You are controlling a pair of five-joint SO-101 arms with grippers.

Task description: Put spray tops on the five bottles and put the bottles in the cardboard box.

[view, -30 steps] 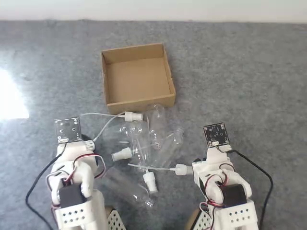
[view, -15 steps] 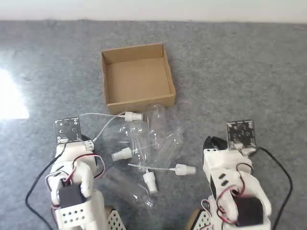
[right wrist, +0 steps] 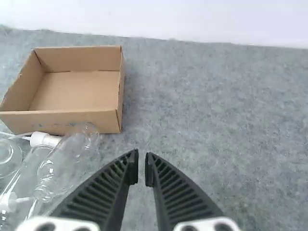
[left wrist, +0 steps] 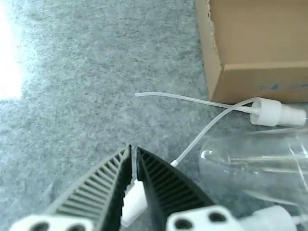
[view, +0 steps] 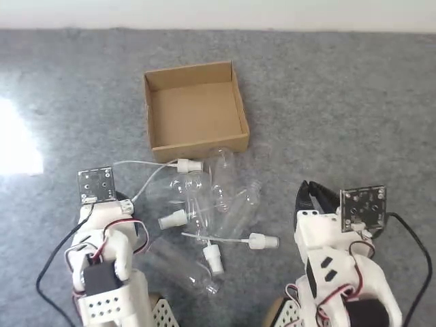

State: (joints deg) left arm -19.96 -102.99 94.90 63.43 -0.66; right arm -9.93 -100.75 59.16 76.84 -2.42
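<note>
At the right pincer (right wrist: 141, 161), the grey mat (right wrist: 207, 110) ahead and to its right is open. To its left, a heap of bottles (right wrist: 67, 154) blocks the way, with the cardboard box (right wrist: 72, 122) just beyond them. At the left pincer (left wrist: 134, 151), the mat ahead is open; thin tubes (left wrist: 168, 96), bottles and the box wall obstruct its right. The box stands open at the top.

Pretty sure it's a hobby robotics bench: grey felt worktop (view: 354, 102), plain white wall (view: 218, 12), left arm (view: 102, 266) and right arm (view: 340, 272) side by side.
</note>
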